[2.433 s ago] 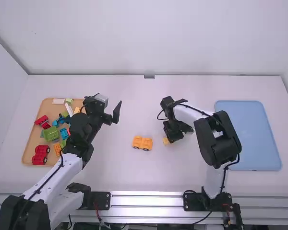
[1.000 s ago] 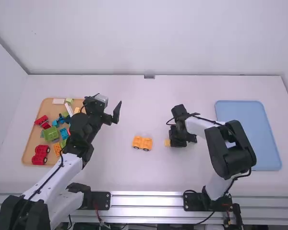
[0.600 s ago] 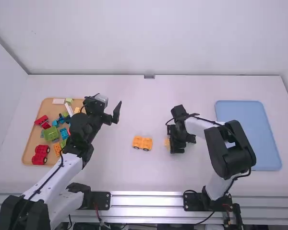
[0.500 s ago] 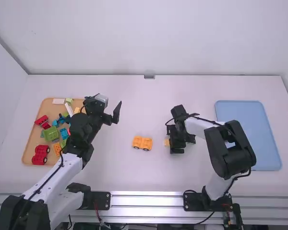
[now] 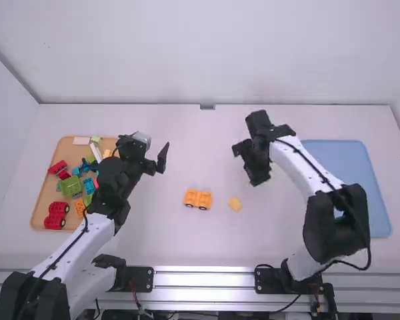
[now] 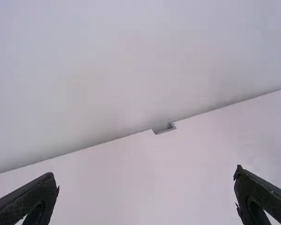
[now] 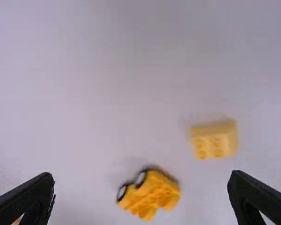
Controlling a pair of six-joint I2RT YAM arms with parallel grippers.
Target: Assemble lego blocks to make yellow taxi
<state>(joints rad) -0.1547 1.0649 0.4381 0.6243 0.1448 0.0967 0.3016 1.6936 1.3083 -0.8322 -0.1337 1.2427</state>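
Counter, just below frame centre: orange-yellow plastic wheeled block; small yellow plastic block near its right, apart | right hand, up and right of both: fingers spread, nothing between | left hand, left of centre: spread wide, empty, beside tan tray of coloured blocks

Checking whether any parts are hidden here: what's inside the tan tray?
In the tan tray: red pieces, green blocks, blue pieces, an orange block and a white block, among others. The left arm covers part of its right side; whatever lies beneath cannot be seen.
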